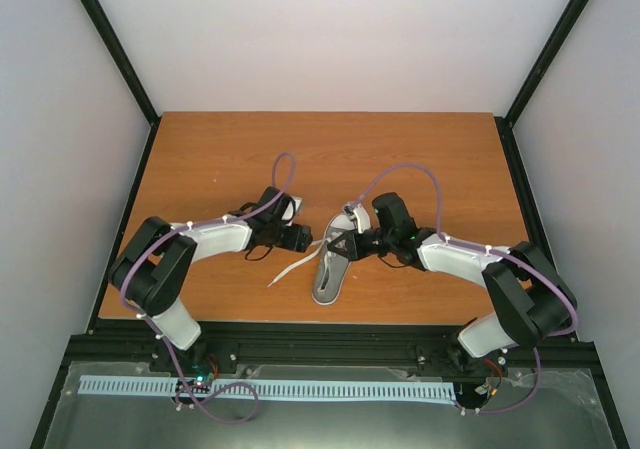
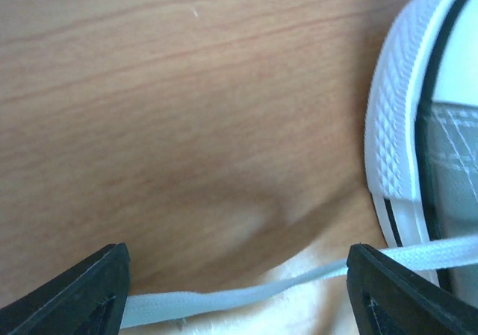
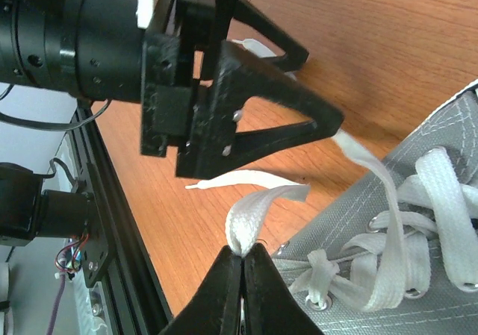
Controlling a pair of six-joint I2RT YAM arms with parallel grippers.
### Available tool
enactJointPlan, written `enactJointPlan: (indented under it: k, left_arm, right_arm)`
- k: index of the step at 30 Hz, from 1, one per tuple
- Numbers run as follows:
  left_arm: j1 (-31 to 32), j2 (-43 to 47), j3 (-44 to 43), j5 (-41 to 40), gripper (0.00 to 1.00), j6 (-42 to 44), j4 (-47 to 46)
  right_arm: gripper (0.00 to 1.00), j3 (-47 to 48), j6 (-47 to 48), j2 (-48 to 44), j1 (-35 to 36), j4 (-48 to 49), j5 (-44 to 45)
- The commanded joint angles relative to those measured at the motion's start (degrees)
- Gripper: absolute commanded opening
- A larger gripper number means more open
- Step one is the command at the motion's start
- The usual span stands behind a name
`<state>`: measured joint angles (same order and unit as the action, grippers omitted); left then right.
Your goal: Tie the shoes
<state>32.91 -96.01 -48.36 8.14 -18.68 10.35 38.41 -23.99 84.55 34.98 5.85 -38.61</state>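
Within the clenched right gripper (image 3: 243, 259): limp, slippery-looking white lace (image 3: 261, 204) of the grey canvas sneaker (image 3: 441, 130), best pinched mid-strand; left gripper (image 2: 235, 279) released.

The small grey canvas sneaker (image 3: 441, 130) carries faint pale stitch lines; its white rubber sole (image 2: 392, 126) has a raised diamond pattern and thin black stripes. The flat woven laces (image 3: 437, 197) are white. The wood-grain tabletop (image 2: 187, 126) is orange-brown. The left tool (image 2: 237, 283) and right tool (image 3: 243, 257) are black.

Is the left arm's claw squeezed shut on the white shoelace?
No, in the left wrist view the left claw's two fingers stand wide apart, and the shoelace runs across the gap between them.
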Motion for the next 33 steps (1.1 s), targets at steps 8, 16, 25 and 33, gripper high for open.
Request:
enactJointPlan:
  k: [8, 16, 25, 33]
  left_arm:
    - [1.3, 0.5, 3.8, 4.5, 0.72, 1.0, 3.2]
    - [3.9, 1.1, 3.3, -4.6, 0.61, 2.0, 6.9]
    - [7.6, -0.4, 0.8, -6.6, 0.57, 3.8, 10.3]
    - [9.7, -3.8, -2.0, -13.1, 0.23, 1.2, 13.8]
  right_arm:
    - [0.03, -1.1, 0.6, -1.1, 0.3, 1.1, -0.6]
    - [0.03, -0.9, 0.4, -1.2, 0.3, 1.1, -0.5]
    - [0.03, -0.5, 0.2, -0.6, 0.3, 1.4, -0.5]
    - [0.03, -1.2, -0.6, -1.1, 0.3, 2.2, 0.0]
